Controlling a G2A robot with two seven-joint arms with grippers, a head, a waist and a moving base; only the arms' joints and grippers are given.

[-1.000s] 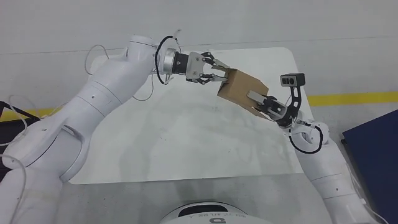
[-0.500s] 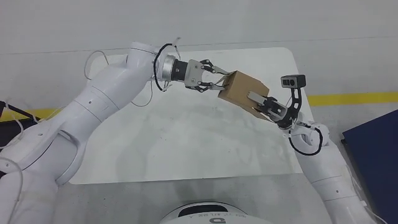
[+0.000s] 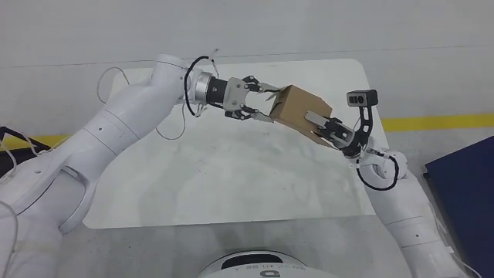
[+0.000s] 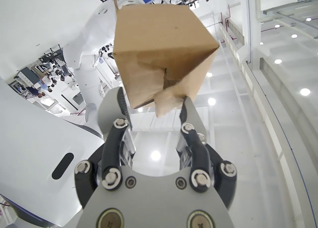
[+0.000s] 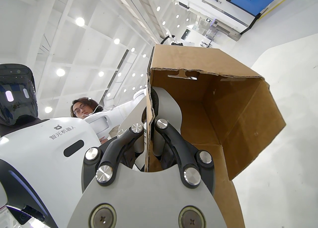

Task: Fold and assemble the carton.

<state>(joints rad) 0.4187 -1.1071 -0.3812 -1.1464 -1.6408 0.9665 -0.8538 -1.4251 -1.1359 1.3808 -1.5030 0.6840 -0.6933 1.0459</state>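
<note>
Two claws meet at one brown carton [image 3: 299,108], which hangs in the air above the far right part of the white table [image 3: 231,185], touching nothing else. The right claw [image 3: 318,120] is clamped narrow on one side wall at the carton's open end, with one finger inside the box and the other outside. The left claw [image 4: 153,97] is spread wide at the opposite end, its fingers set either side of a small crumpled flap [image 4: 165,104] that sticks out from the half-closed bottom; one fingertip seems to brush that flap, though no grip is visible. Over the last second the left arm has swung its wrist lower and drawn back a little, so the claw now faces the carton's end more squarely rather than coming in at a slant. The carton itself has barely shifted in the right claw's hold. The carton body already stands square, so the work left appears to be at this end. The loose flap is not yet tucked flat, and the left claw looks lined up to push or pinch it into place.
</note>
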